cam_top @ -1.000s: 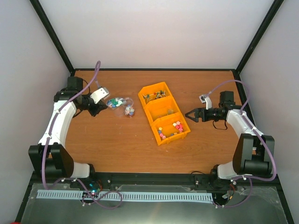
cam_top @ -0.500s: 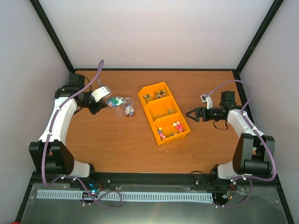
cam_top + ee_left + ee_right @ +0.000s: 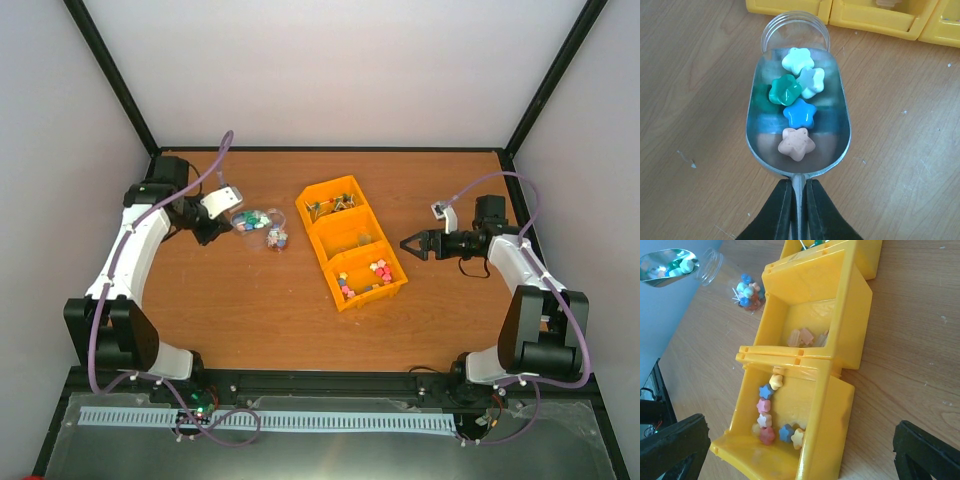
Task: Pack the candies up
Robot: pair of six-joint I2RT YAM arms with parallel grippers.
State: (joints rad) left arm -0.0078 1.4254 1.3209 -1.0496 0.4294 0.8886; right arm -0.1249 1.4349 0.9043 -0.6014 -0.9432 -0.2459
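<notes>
My left gripper (image 3: 798,200) is shut on the thin handle of a metal scoop (image 3: 765,135). In the scoop lie several star-shaped candies (image 3: 799,114), white, green, blue and pink. The scoop's tip meets the mouth of a clear jar (image 3: 795,31) standing upright, which shows at the table's back left in the top view too (image 3: 268,228). More candies (image 3: 747,292) are piled at the jar's bottom. Others (image 3: 765,410) lie in the near compartment of the yellow bin (image 3: 850,330). My right gripper (image 3: 410,244) hangs open just right of that bin, holding nothing.
The yellow bin (image 3: 372,291) has three compartments and lies diagonally at mid-table. Its middle one holds a few pale pieces (image 3: 802,336). Its far one holds dark thin items with red and green bits (image 3: 330,207). Black frame posts border the table.
My left arm has shifted slightly back and to the right, bringing the scoop nearer the jar. The right gripper has barely moved and stays open.
</notes>
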